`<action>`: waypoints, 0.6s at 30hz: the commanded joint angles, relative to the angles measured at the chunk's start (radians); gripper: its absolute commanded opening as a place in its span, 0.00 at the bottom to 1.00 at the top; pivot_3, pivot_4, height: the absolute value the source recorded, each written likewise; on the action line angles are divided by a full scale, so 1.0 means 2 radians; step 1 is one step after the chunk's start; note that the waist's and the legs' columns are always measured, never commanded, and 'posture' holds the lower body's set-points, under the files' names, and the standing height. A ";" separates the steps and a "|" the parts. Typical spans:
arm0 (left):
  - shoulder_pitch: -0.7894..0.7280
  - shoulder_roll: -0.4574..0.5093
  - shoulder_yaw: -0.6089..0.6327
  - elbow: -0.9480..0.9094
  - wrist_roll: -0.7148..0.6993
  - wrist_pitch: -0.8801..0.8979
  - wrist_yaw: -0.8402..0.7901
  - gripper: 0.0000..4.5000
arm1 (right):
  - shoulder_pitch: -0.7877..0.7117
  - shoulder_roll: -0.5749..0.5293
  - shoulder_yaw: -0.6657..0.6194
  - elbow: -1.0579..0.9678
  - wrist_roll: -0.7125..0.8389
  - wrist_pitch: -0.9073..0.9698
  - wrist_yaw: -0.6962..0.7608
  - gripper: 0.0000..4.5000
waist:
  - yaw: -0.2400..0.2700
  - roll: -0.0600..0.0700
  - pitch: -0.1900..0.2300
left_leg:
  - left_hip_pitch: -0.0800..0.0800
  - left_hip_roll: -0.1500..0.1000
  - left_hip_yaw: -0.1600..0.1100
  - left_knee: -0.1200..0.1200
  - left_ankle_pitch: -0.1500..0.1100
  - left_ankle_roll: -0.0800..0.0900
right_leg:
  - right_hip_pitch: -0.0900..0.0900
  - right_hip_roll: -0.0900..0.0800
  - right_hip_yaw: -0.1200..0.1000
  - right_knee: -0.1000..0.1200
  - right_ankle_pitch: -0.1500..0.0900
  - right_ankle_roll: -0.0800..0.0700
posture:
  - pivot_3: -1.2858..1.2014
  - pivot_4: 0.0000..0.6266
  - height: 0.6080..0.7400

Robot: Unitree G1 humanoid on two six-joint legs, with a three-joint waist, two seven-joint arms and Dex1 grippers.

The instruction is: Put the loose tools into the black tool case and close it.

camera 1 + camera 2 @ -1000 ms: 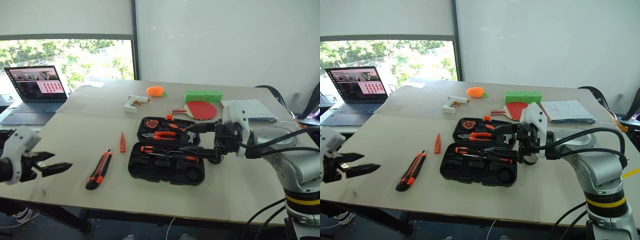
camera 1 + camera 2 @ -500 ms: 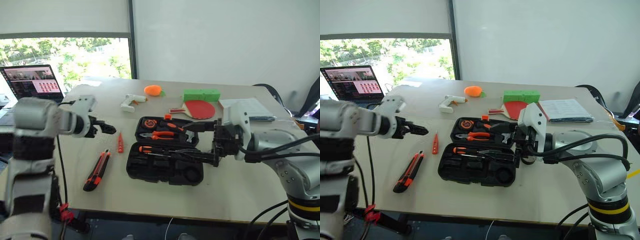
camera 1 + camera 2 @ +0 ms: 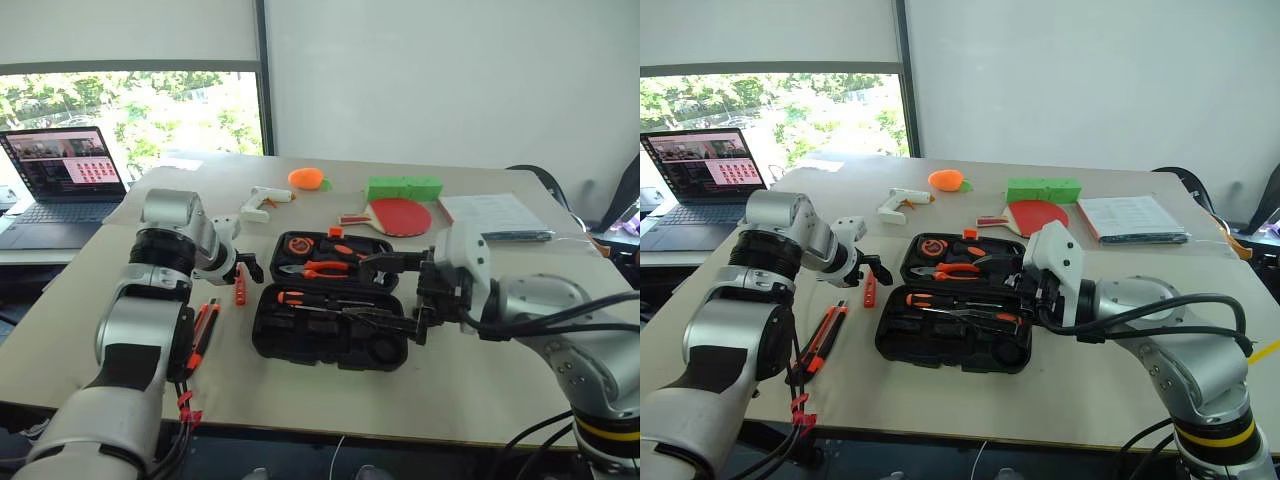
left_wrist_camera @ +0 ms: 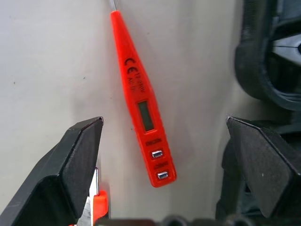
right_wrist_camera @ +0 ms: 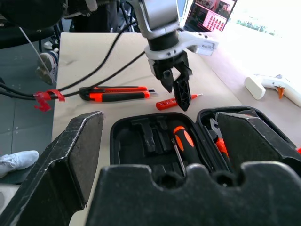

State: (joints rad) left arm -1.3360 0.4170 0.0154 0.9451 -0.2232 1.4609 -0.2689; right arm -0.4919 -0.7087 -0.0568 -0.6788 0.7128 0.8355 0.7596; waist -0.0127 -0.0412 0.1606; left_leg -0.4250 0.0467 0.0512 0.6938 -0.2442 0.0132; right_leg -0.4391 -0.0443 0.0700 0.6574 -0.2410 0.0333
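Left gripper (image 4: pixel 164 155) pointing down over the table (image 3: pixel 480 380), fingers (image 4: pixel 77 165) spread wide and empty, straddling the small orange pointed piece (image 4: pixel 141 101) that lies flat on the tabletop just beside the left edge of the black tool case (image 3: pixel 330 340). No contact with the piece visible. Case lying open near the middle of the table, orange-handled tools seated in its slots, among them a screwdriver (image 5: pixel 184 141) in the near half. Black-and-orange utility knife (image 3: pixel 820 335) loose on the table left of the case, nearer the table's front edge than the pointed piece. Right gripper (image 3: pixel 395 292) held level above the case, pointing left, fingers (image 5: pixel 70 155) wide apart and holding nothing. White glue gun (image 3: pixel 262 203), red paddle (image 3: pixel 398 216) and a green block (image 3: pixel 404 189) farther back; laptop (image 3: pixel 62 180) at far left.
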 commanded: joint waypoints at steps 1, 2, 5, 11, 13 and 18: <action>-0.019 -0.011 0.012 0.021 0.012 -0.022 0.011 1.00 | 0.000 -0.001 -0.019 -0.019 0.014 -0.004 -0.016 0.99 | 0.000 0.000 0.000 | 0.000 0.000 0.000 0.000 0.000 0.000 | 0.000 0.000 0.000 0.000 0.000 0.000 | 0.52 0.24 0.97; -0.019 -0.014 0.017 0.029 0.015 -0.032 0.016 1.00 | 0.000 -0.001 -0.019 -0.020 0.017 -0.004 -0.019 0.99 | 0.000 0.000 0.000 | 0.000 0.000 0.000 0.000 0.000 0.000 | 0.000 0.000 0.000 0.000 0.000 0.000 | 0.52 0.24 0.97; -0.020 -0.026 0.039 0.062 0.020 -0.070 0.038 1.00 | 0.004 -0.004 -0.021 -0.025 0.024 -0.003 -0.027 0.99 | 0.000 0.000 0.000 | 0.000 0.000 0.000 0.000 0.000 0.000 | 0.000 0.000 0.000 0.000 0.000 0.000 | 0.52 0.24 0.97; -0.026 -0.033 0.083 0.113 0.020 -0.112 0.083 0.61 | 0.010 -0.012 -0.029 -0.029 0.035 -0.002 -0.038 1.00 | 0.002 0.000 0.000 | 0.001 -0.001 0.000 0.001 0.000 -0.001 | 0.002 0.000 0.000 0.001 0.000 0.001 | 0.52 0.24 0.97; -0.026 -0.034 0.088 0.123 0.020 -0.111 0.084 0.44 | 0.011 -0.013 -0.031 -0.030 0.040 -0.002 -0.043 1.00 | 0.003 0.000 0.000 | 0.001 -0.001 0.000 0.001 0.001 -0.001 | 0.002 -0.001 0.000 0.001 0.001 0.001 | 0.52 0.24 0.97; -0.025 -0.036 0.105 0.133 0.021 -0.112 0.093 0.10 | 0.011 -0.014 -0.033 -0.032 0.050 -0.001 -0.053 1.00 | 0.005 0.000 0.000 | 0.001 -0.001 -0.001 0.001 0.001 -0.001 | 0.002 -0.001 0.000 0.000 0.001 0.001 | 0.52 0.24 0.97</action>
State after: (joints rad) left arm -1.3848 0.3650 0.2048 1.1771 -0.1673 1.2268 -0.0879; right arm -0.4624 -0.7267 -0.0889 -0.7116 0.7932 0.8359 0.6660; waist -0.0025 -0.0409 0.1604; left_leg -0.4224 0.0446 0.0500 0.6950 -0.2430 0.0113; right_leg -0.4355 -0.0458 0.0700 0.6580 -0.2396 0.0356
